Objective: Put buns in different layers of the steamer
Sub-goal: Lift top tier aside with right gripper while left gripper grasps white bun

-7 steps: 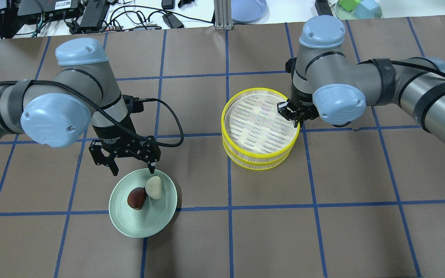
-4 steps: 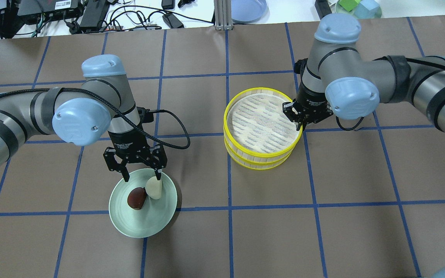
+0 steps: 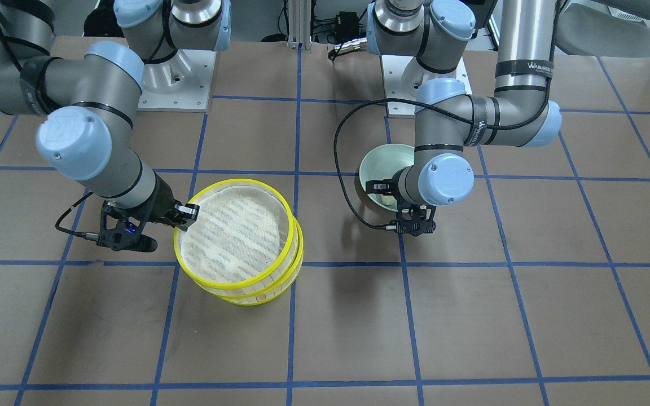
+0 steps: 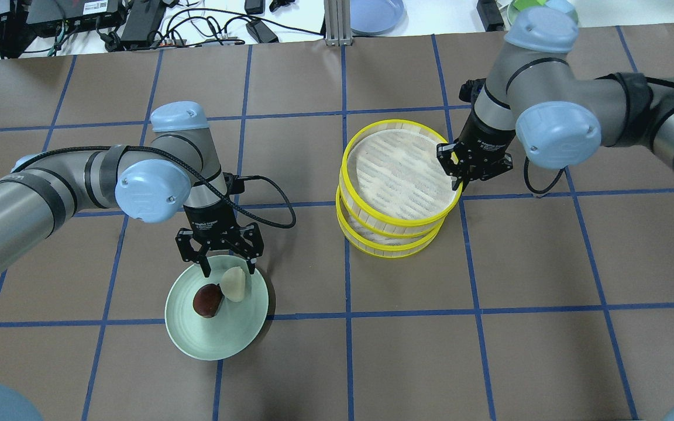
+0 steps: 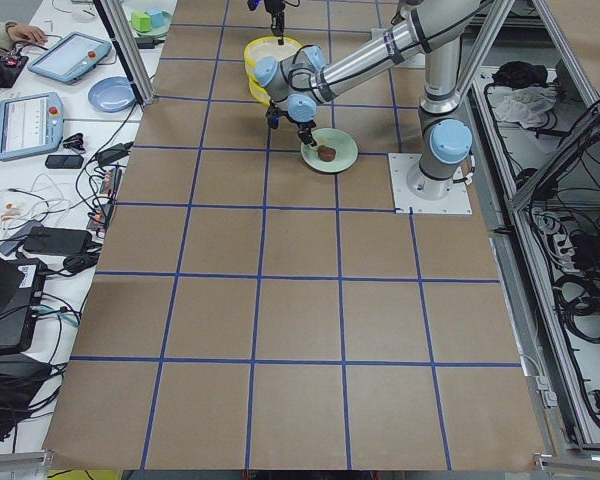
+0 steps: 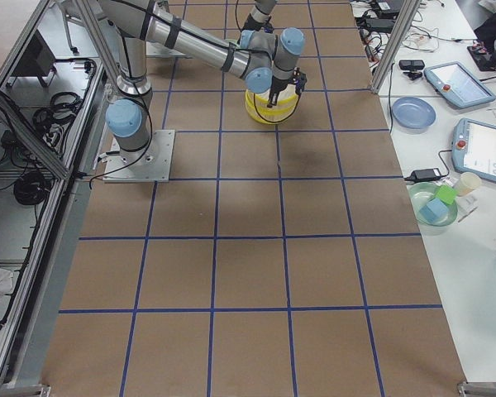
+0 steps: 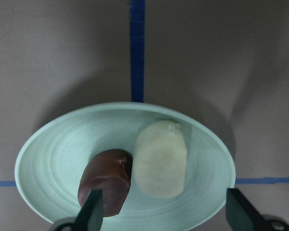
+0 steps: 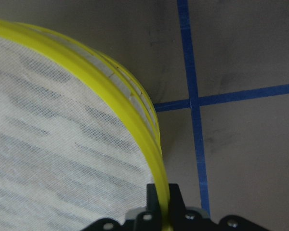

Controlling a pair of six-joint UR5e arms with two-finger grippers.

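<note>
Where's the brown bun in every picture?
Overhead: brown bun lower left, on the green plate.
Left wrist: bun bottom left.
Exterior left: bun top middle.
Front-facing: hidden behind the left arm.
Exterior right: cannot see it.
Right wrist: not in it.
Landmark: the green plate under it.

Arm tubes (image 4: 21,199): silver-grey, ringed with black bands.
Joint caps (image 4: 152,190): pale blue, domed, fixed by small screws.
Cable (image 4: 293,217): black, braided.
Left gripper (image 4: 228,272), right gripper (image 4: 457,185): matte black.
</note>
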